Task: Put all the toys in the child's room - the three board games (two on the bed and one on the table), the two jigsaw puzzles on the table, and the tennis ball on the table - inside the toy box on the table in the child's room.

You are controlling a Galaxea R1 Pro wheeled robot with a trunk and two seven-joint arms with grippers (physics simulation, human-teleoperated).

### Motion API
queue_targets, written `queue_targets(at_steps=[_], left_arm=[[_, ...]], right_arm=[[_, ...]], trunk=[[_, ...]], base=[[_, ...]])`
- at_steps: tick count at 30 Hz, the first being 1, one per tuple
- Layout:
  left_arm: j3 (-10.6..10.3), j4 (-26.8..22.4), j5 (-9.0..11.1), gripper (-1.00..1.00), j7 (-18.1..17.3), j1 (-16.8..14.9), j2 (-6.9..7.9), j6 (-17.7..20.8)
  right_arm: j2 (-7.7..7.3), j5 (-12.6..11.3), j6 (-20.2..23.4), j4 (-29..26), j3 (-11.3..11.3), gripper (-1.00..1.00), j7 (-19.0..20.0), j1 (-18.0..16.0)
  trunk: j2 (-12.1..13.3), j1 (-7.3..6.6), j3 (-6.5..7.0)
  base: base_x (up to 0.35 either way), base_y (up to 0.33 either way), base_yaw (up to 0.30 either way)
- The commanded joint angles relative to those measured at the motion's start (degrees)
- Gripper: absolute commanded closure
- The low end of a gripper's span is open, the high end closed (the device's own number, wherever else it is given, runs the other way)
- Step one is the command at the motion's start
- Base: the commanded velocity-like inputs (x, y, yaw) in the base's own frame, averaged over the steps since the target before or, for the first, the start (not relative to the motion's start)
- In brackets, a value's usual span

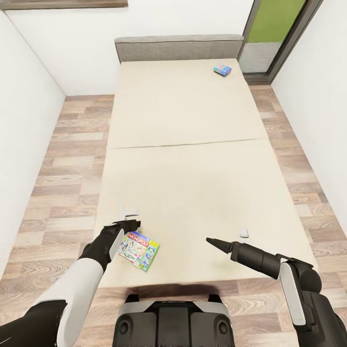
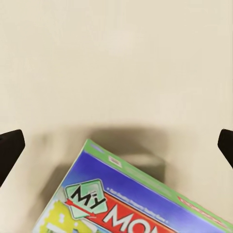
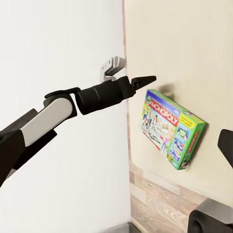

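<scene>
A green board game box lettered MONOPOLY [image 1: 140, 249] lies on the cream bed [image 1: 188, 183] near its front left corner. My left gripper [image 1: 134, 223] hovers just behind and left of that box, open, with nothing between its fingers. In the left wrist view the box [image 2: 131, 199] sits below the spread fingertips [image 2: 9, 150]. A small blue board game [image 1: 222, 69] rests at the far right of the bed by the grey headboard [image 1: 178, 47]. My right gripper [image 1: 210, 240] is open over the front right of the mattress and holds nothing. The right wrist view shows the Monopoly box [image 3: 172, 128] and the left gripper [image 3: 145, 79].
White walls close in on both sides, with strips of wood plank floor [image 1: 62, 193] between them and the bed. A glass door [image 1: 270, 33] stands at the back right. Two small white parts of my wrist cameras show near the grippers. My base [image 1: 173, 323] stands at the bed's foot.
</scene>
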Motion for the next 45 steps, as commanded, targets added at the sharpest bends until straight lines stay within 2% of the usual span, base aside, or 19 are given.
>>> queue_targets(at_steps=[1,20,45], left_arm=[[0.3,-0.1,0.0,-1.00,0.1,0.0,-0.07,0.3],[0.3,-0.1,0.0,-1.00,0.1,0.0,-0.07,0.3],[0.2,-0.1,0.0,-1.00,-0.1,0.0,-0.07,-1.6]], right_arm=[[0.00,0.1,0.2,0.0,0.0,-1.00,0.2,0.0],[-0.07,0.0,0.2,0.0,-0.1,-1.00,0.2,-0.1],[-0.09,0.0,0.2,0.0,-0.1,-1.00,0.2,-0.1]], trunk=[[-0.1,0.02,-0.15],[-0.1,0.02,-1.94],[-0.1,0.02,-4.29]], base=[[0.000,0.000,0.000],[0.000,0.000,0.000],[0.000,0.000,0.000]])
